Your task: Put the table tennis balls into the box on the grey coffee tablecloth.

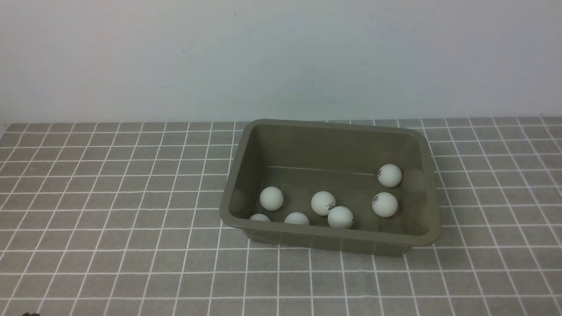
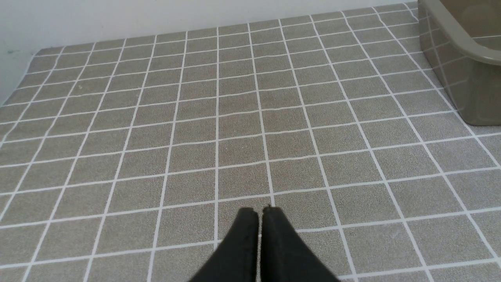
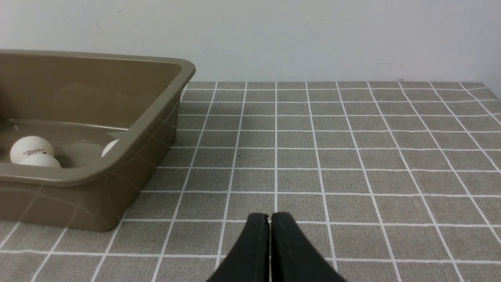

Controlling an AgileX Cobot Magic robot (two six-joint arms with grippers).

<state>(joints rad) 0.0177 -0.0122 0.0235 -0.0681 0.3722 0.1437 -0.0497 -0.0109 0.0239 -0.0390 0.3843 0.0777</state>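
Note:
The olive-grey box (image 1: pixel 281 127) stands on the grey coffee tablecloth (image 1: pixel 109 197). Several table tennis balls lie inside it: one at the far right (image 1: pixel 389 175), one below it (image 1: pixel 385 205), two touching in the middle (image 1: pixel 323 203) (image 1: pixel 340 217), one at the left (image 1: pixel 271 198), and two half hidden behind the near wall (image 1: pixel 297 218) (image 1: pixel 260 217). My left gripper (image 2: pixel 260 213) is shut and empty over bare cloth, the box's corner (image 2: pixel 462 51) far off. My right gripper (image 3: pixel 269 218) is shut and empty beside the box (image 3: pixel 156 113), where balls (image 3: pixel 31 148) show.
A plain white wall (image 1: pixel 281 57) rises just behind the cloth's far edge. The cloth's left edge (image 2: pixel 23 78) shows in the left wrist view, its right edge (image 3: pixel 491 88) in the right wrist view. Neither arm shows in the front view.

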